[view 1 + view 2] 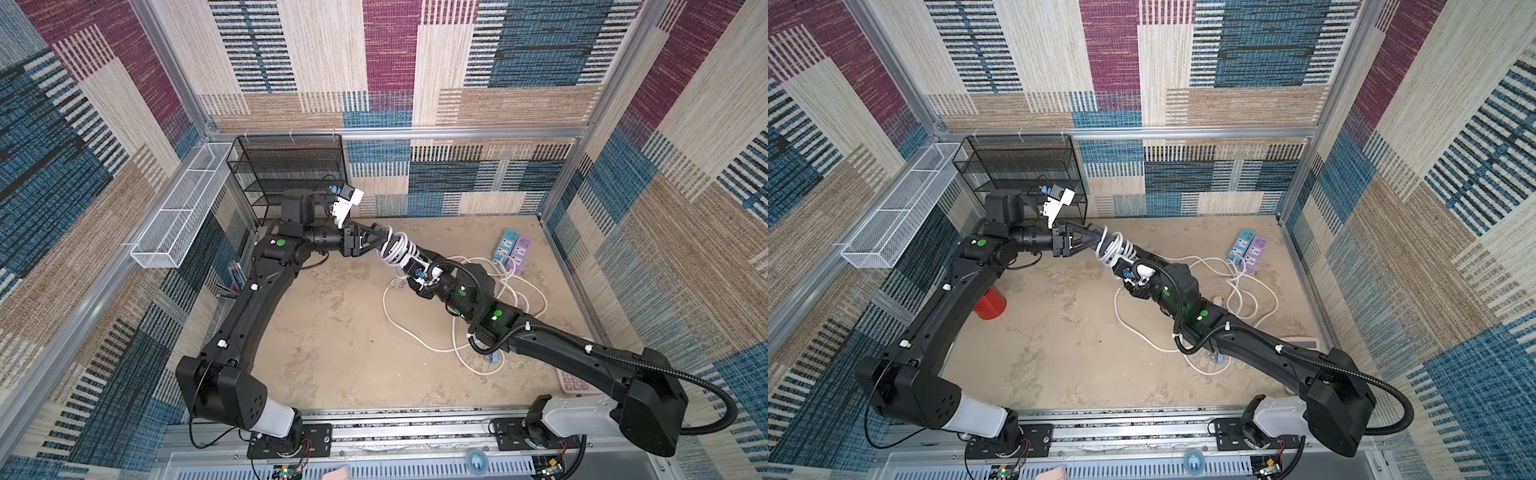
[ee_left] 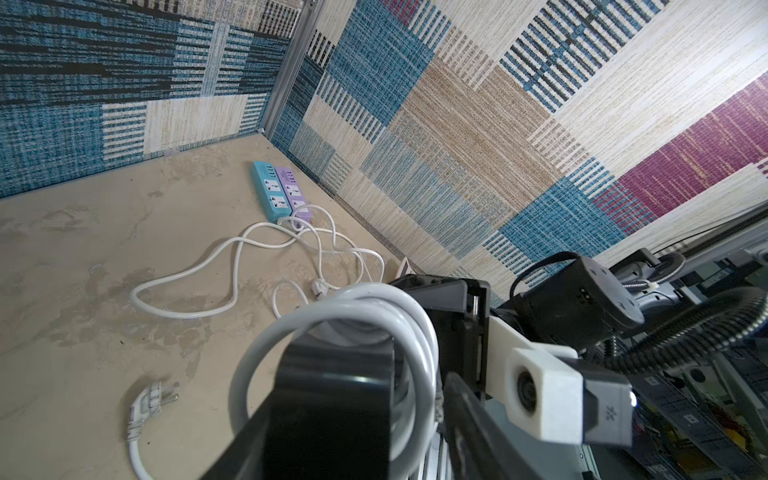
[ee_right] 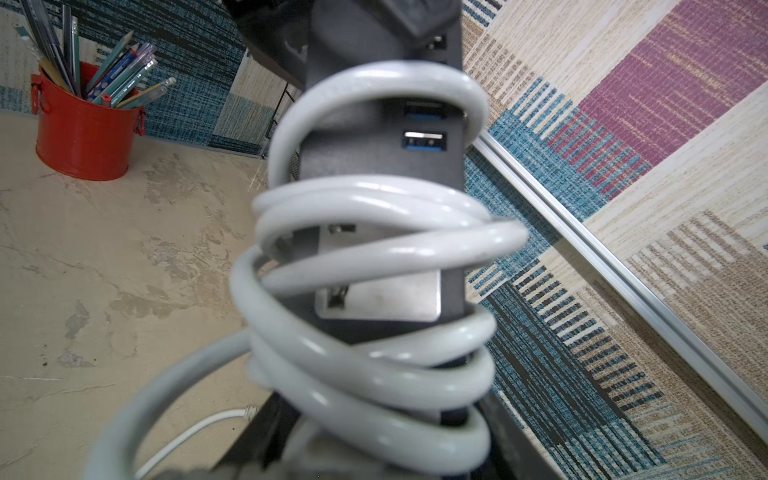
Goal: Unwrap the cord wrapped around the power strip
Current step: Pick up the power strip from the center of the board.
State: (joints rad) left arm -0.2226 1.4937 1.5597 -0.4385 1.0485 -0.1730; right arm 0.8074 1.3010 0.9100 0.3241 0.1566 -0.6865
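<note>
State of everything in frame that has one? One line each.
dark power strip, held off the table, wrapped
cord, several turns around the strip, tail trailing down
right gripper, shut on one end of it
left gripper, jaws around the other end, grip unclear
blue power strip, flat on table, unwrapped
purple power strip, flat beside it, unwrapped
red cup, upright
plug, loose on table

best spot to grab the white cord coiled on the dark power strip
The cord, at its end loop by the USB ports: it stands off the power strip, leaving a gap. Probably come in from that end, across the loop.
</note>
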